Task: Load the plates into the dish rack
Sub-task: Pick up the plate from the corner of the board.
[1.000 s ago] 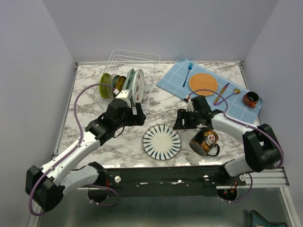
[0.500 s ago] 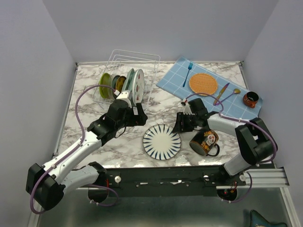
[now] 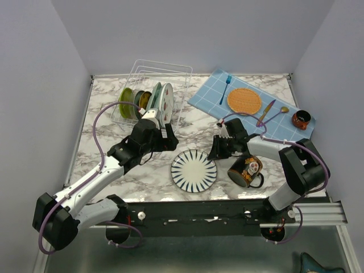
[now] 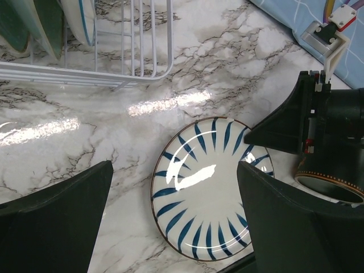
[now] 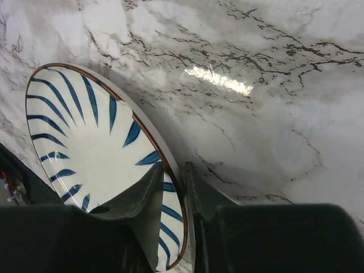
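Observation:
A white plate with blue radial stripes (image 3: 194,170) lies on the marble table, near the front. My right gripper (image 3: 215,150) is shut on its right rim; in the right wrist view the rim (image 5: 85,148) sits between the two fingers of the gripper (image 5: 173,169). My left gripper (image 3: 169,141) is open and empty, just left of and above the plate (image 4: 207,210), which shows between its jaws (image 4: 173,170). The white wire dish rack (image 3: 162,63) stands at the back left, holding yellow-green (image 3: 126,101), brownish (image 3: 145,99), teal (image 3: 156,95) and white watermelon (image 3: 166,102) plates upright.
A black decorated mug (image 3: 245,169) lies on its side right of the plate, close to my right arm. A blue tiled mat (image 3: 207,95) at the back right carries an orange woven mat (image 3: 244,100), fork (image 3: 226,88), spoon (image 3: 276,115) and small red bowl (image 3: 301,119).
My right gripper has edged left onto the plate's rim and its forearm has swung left. My left gripper has crept slightly toward the plate. The plate has not visibly moved.

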Controlling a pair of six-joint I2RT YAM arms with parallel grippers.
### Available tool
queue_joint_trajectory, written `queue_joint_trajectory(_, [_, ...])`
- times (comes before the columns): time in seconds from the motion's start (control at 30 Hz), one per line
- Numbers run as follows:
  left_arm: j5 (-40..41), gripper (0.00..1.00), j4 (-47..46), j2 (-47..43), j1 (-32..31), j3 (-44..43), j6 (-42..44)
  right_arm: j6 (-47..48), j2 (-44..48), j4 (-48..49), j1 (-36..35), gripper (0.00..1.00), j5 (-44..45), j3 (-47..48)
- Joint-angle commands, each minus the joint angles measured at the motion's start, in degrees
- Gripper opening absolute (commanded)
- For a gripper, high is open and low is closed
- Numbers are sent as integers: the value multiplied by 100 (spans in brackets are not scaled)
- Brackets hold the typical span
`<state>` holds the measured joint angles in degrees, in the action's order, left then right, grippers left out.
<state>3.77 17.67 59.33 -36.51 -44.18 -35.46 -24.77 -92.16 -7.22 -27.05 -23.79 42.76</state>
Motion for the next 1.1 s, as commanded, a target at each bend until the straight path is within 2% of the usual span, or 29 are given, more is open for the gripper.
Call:
queue_joint_trajectory(0.0, [-113,99,-185,35,-23,94,-75,-124,-285,-481,-72,28,621,-40])
queue_joint_trajectory(0.33, [-271,99,-343,237,-23,182,-84,-449,-136,-596,-64,1,894,48])
queue_joint_trajectory(0.77, [-359,99,-817,351,-23,779,-286,-713,778,-719,120,1,920,83])
queue_joint_trajectory(1.07, [-693,99,-1502,615,-23,1280,-514,-959,1262,-491,428,0,446,-189])
